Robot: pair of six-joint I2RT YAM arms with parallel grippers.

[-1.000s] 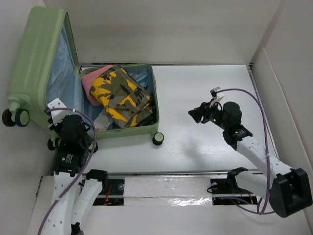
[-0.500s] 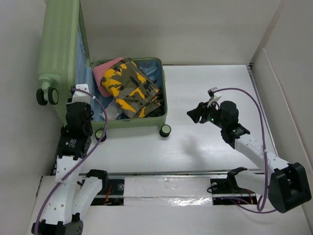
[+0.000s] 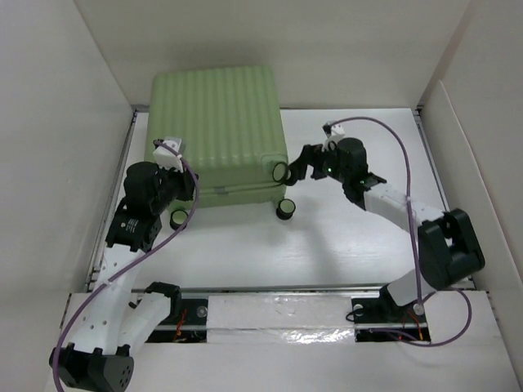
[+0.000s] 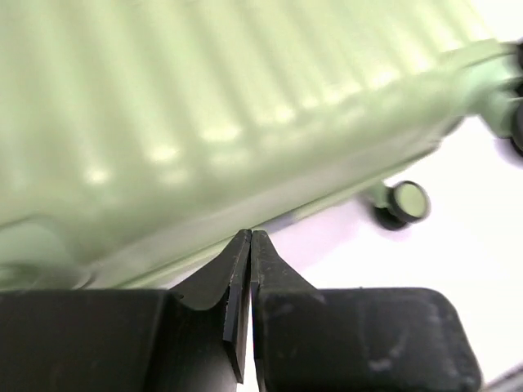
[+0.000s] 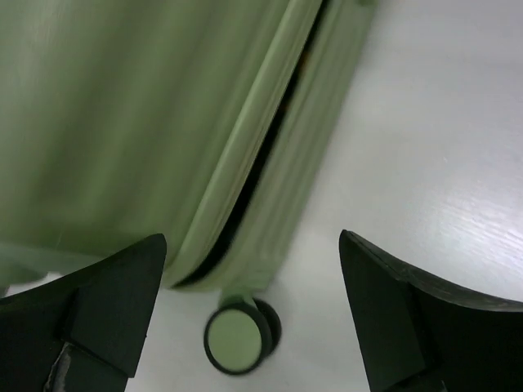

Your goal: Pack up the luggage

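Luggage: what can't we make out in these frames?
- Luggage contents: every view, the top shell covers them; right wrist shows only a dark seam gap.
- Whether the shells are fastened: right wrist, blurred.
- Whether the shut left hand touches the luggage: top view, its own wrist hides the tips; left wrist view is blurred.

The place is a robotics lab test cell, not a lived-in room. A bare white table is boxed in by plain white panels. The left arm and right arm are fixed to a mounting bar at its near edge, with purple cables trailing from them.
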